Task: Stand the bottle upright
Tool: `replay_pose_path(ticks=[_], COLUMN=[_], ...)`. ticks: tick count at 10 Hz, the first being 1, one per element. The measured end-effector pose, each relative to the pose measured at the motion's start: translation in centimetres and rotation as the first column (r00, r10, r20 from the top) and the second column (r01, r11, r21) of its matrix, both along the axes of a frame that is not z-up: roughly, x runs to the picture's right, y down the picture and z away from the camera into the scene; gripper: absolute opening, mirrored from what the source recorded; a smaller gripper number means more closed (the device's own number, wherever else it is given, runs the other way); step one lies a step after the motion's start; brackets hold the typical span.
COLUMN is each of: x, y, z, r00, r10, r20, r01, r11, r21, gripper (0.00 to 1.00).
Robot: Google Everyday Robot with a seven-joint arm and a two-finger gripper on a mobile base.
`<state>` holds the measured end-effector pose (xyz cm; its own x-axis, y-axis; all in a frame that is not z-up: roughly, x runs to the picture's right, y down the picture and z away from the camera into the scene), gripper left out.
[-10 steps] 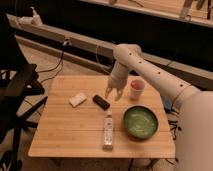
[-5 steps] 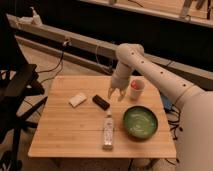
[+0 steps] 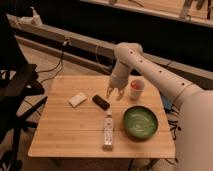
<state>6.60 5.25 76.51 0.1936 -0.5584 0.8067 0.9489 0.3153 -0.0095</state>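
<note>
Shifted slightly toward 10 o'clock, the gripper (image 3: 114, 94) is held with fingers spread beside the black block (image 3: 101, 102), the approach being judged under way, and a reach toward 6 o'clock is called for, where the bottle (image 3: 108, 131) is left lying flat.

layout on the counter (image 3: 60, 135). the bottle (image 3: 107, 131) lies on its side near the front edge, its length running front to back, just left of the bowl (image 3: 140, 122). behind the bottle, toward the middle, lies a flat block (image 3: 101, 102); left of the block, apart from it, lies a small flat object (image 3: 77, 99). the cup (image 3: 136, 88) stands at the right rear, behind the bowl. the gripper (image 3: 114, 94) hangs over the counter between block and cup, just right of the block and behind the bottle. a chair (image 3: 15, 95) stands off the counter's left side.
</note>
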Motion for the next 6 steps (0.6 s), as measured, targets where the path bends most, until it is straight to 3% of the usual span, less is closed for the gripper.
replay_pose_path(ticks=[4,6], x=[-1.3,-1.7], y=[0.3,0.9], z=[1.0,2.3], r00=[0.999,0.997], r10=[-0.036,-0.037], r20=[0.041,0.063], r01=[0.036,0.037], r11=[0.9994,0.9993], r21=[0.005,0.000], gripper=[0.79,0.80])
